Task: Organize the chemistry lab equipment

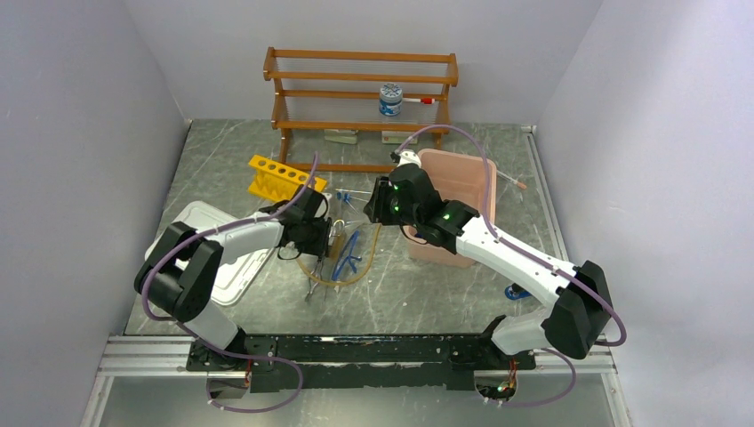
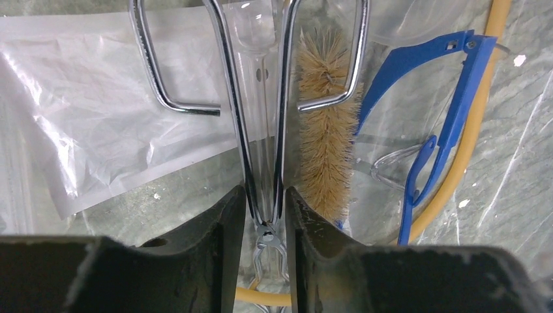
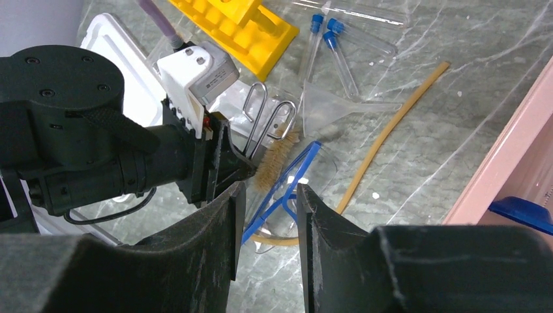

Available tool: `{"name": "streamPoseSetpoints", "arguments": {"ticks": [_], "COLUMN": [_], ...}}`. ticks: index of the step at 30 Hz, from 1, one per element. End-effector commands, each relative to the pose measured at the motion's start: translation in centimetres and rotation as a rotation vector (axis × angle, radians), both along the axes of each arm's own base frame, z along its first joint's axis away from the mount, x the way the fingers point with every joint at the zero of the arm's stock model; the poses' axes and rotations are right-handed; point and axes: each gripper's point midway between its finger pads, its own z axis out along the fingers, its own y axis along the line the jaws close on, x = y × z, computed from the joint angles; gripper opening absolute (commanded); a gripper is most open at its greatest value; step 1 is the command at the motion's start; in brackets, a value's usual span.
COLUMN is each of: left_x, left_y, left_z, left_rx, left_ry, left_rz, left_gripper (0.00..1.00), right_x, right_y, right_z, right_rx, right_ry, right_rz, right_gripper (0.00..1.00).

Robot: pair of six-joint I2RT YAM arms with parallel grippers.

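Observation:
My left gripper (image 2: 264, 195) is closing on the metal tongs (image 2: 261, 130), fingers astride both thin arms near the pivot; the wire handle loops point away from me. In the top view it (image 1: 327, 238) sits low over the table's middle. A tan brush (image 2: 326, 130), blue-framed safety glasses (image 2: 450, 98) and the tan rubber hose (image 2: 479, 130) lie just right of the tongs. My right gripper (image 3: 267, 192) is open and empty, hovering above the glasses (image 3: 287, 182). The yellow rack (image 3: 241, 26) and blue-capped tubes (image 3: 339, 39) lie beyond, with a clear funnel (image 3: 326, 104).
A pink bin (image 1: 458, 191) stands under the right arm. A white tray lid (image 1: 209, 240) lies at the left, a clear plastic bag (image 2: 98, 117) beside it. A wooden shelf (image 1: 356, 80) with a white-lidded jar (image 1: 390, 100) stands at the back.

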Motion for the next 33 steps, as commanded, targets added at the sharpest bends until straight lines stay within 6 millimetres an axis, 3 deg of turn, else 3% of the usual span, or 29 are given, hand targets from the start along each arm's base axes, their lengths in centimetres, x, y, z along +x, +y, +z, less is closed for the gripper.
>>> {"name": "streamPoseSetpoints", "arguments": {"ticks": [1,4,7,15,21,26,33], "left_x": [0.6,0.9,1.6,3.2,4.1,5.4,6.7], "left_y": [0.2,0.2,0.1,0.1,0.8,1.7,0.5], "left_z": [-0.1,0.7,2.8,9.6,12.9,16.1,20.9], "left_rx": [0.053,0.061,0.050,-0.032,-0.086,-0.090,-0.149], "left_ry": [-0.041,-0.068,-0.131,-0.321,-0.448,-0.552,-0.593], "left_rz": [-0.019,-0.014,-0.011,0.050,0.133,0.204,0.213], "left_gripper": [0.35,0.28,0.19,0.19,0.19,0.18,0.18], "right_x": [0.5,0.5,0.5,0.4,0.0,-0.9,-3.1], "right_y": [0.2,0.1,0.0,0.2,0.6,2.2,5.4], "right_z": [1.0,1.1,1.2,1.2,1.5,1.5,3.3], "right_rx": [0.020,0.021,0.024,0.045,0.084,0.134,0.282], "right_ry": [-0.035,-0.037,-0.038,-0.043,-0.060,-0.073,-0.119], "right_rz": [-0.016,-0.021,-0.026,-0.022,0.010,0.109,0.327], "right_gripper": [0.38,0.38,0.38,0.38,0.38,0.39,0.49]}}
